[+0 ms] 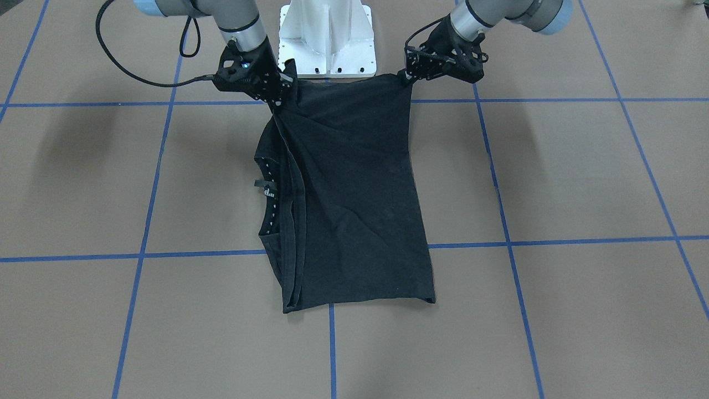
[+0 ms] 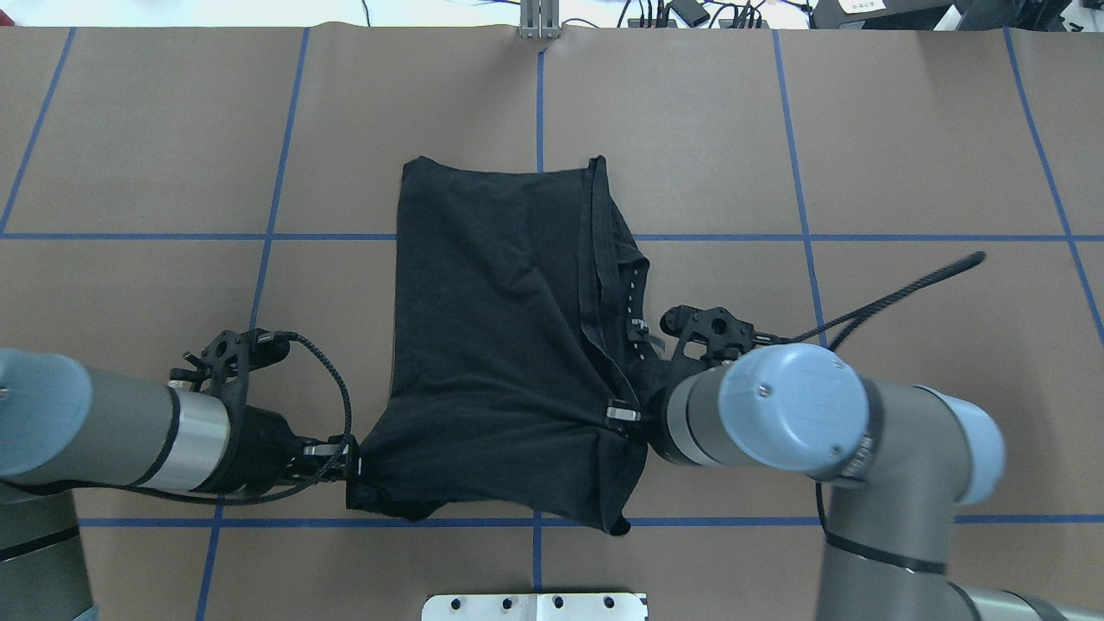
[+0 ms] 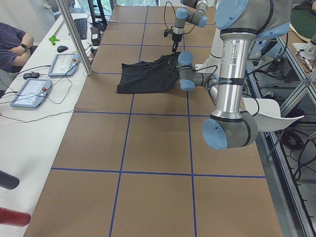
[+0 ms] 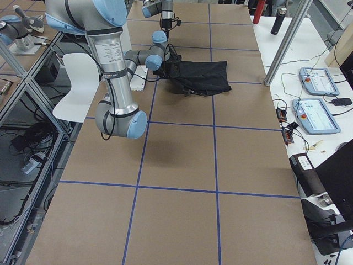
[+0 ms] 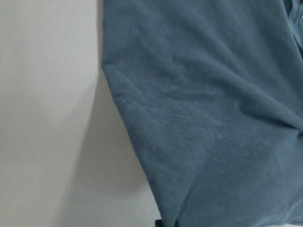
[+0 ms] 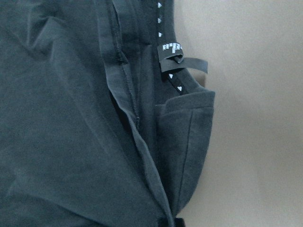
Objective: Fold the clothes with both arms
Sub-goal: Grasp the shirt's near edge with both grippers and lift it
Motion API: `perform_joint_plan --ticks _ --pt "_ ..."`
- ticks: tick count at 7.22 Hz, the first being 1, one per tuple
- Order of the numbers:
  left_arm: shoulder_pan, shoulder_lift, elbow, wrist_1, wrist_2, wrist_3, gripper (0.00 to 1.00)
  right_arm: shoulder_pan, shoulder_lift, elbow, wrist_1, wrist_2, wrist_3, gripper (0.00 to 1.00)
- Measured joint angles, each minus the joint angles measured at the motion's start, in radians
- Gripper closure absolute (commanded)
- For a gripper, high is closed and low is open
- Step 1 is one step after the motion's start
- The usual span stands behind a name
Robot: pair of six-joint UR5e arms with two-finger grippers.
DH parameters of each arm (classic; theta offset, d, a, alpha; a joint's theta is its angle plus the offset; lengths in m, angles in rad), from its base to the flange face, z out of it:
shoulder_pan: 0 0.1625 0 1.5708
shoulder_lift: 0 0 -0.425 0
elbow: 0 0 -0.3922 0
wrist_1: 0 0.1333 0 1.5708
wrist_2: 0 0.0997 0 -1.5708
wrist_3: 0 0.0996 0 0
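Observation:
The black T-shirt (image 1: 354, 194) (image 2: 492, 345) lies folded lengthwise on the brown table, print hidden. Its collar with the white-dotted neck tag (image 1: 267, 189) (image 2: 638, 326) (image 6: 180, 56) faces the robot's right. The edge nearest the robot is raised off the table and stretched between the two grippers. My left gripper (image 1: 409, 76) (image 2: 354, 464) is shut on one near corner. My right gripper (image 1: 287, 83) (image 2: 623, 414) is shut on the other near corner, by the collar side. Dark cloth (image 5: 213, 118) fills most of the left wrist view.
The white pedestal base (image 1: 328, 39) stands just behind the lifted edge. Blue tape lines (image 1: 498, 244) grid the table. A black cable (image 2: 897, 293) trails from the right arm. A metal pole (image 3: 74, 34), tablets (image 3: 29, 91) and a seated person (image 3: 12, 42) are at the far side.

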Motion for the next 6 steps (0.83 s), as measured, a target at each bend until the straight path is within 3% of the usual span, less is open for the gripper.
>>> perform_joint_plan --ticks 2,6 --pt "-0.001 -0.023 -0.056 0.028 -0.051 -0.042 1.00 0.002 0.020 0.101 -0.110 0.032 0.000 1.00" --pt "-0.110 -0.254 0.047 0.216 -0.055 -0.048 1.00 0.161 0.182 -0.079 -0.139 0.063 -0.033 1.00"
